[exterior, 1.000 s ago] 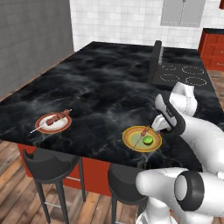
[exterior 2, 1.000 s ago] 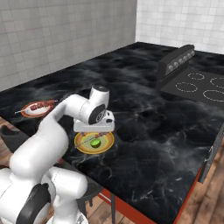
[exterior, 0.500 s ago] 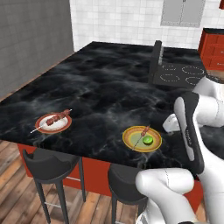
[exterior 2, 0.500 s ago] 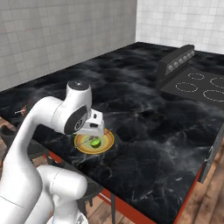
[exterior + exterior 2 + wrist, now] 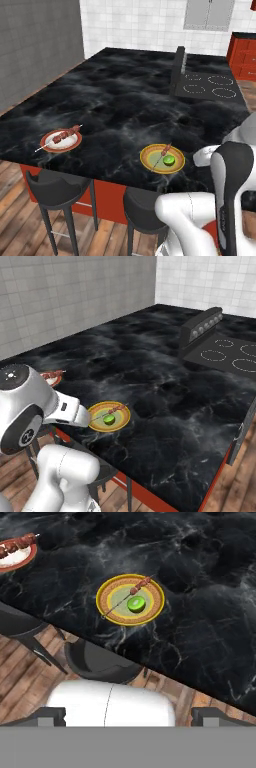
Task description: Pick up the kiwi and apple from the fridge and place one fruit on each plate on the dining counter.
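On the long black marble-patterned dining counter [image 5: 125, 100] with white veining, set on a red cabinet base, a tiny round green kiwi [image 5: 169, 160] sits inside the round yellow-rimmed plate [image 5: 148, 161] near the counter's front edge, just beside a thin skewer of brown meat pieces [image 5: 163, 151] lying across the same plate. Well apart to the left along that edge rests the small white plate with a red-orange rim [image 5: 48, 145], carrying its own meat skewer [image 5: 62, 137] and no fruit. From the hand camera, the kiwi [image 5: 136, 604] appears near the middle of the yellow-rimmed plate [image 5: 106, 607], with the two dark finger tips of the robot's gripper [image 5: 128, 716] standing far apart at the bottom corners, spread wide and holding nothing, raised well above the counter. Two dark round bar stools [image 5: 57, 189] stand under the counter's front overhang on a wooden floor [image 5: 12, 235]. At the far end of the counter lies a black stovetop with ring burners [image 5: 207, 85], before a white tiled wall [image 5: 135, 25].
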